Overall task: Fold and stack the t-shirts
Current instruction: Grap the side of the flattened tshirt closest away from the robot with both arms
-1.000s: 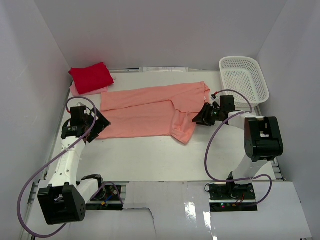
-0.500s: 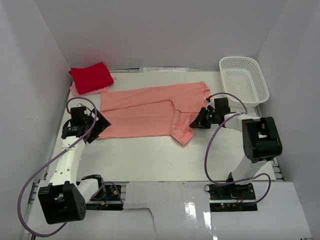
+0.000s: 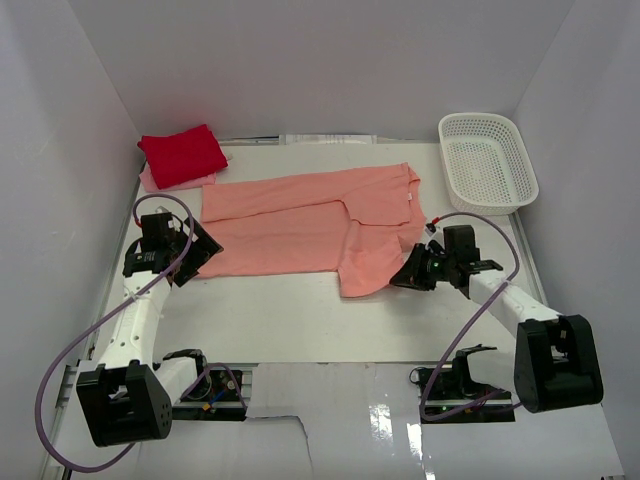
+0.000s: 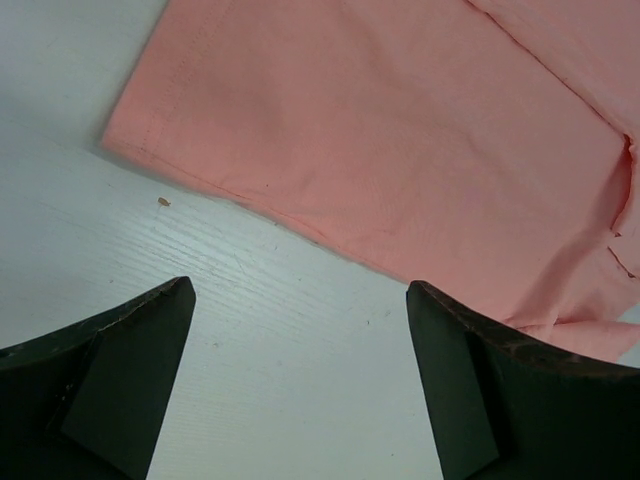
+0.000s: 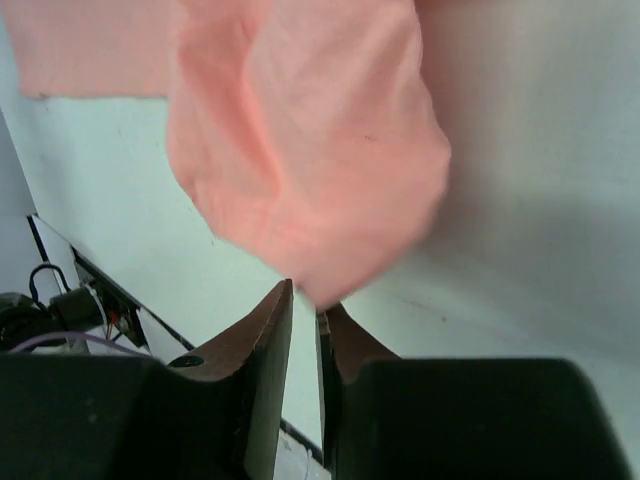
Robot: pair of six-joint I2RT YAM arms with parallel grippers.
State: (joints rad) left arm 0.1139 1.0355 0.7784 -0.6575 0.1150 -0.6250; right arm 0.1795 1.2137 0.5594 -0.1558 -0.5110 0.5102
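Salmon-pink cloth nipped in right end effector [image 5: 305, 300], jaws pressed almost together on a bunched lobe of fabric, likely the near sleeve. From top camera, gripped at near-right corner of salmon-pink t-shirt [image 3: 290, 225], low over worktop [image 3: 300, 315]. Left end effector [image 4: 298, 288] spread wide, holding nothing, hovering above bare worktop just beside near-left hem corner, not touching cloth. Salmon-pink t-shirt laid flat across middle of worktop, hem to left, collar end to right, one long crease through body. Red t-shirt [image 3: 182, 155] folded at far-left corner, resting on pale pink t-shirt [image 3: 148, 181], only a sliver of the latter showing. White basket [image 3: 528, 170] at far right, well apart from all shirts. Step in hand, judged: folding the big shirt, sleeve side gripped for pulling out flat. Next move probably calls for laying sleeve down flat at near right and letting go, low and slow to avoid dragging whole shirt. Left side well placed to pin or pinch hem. Stacking onto red pile not yet done.
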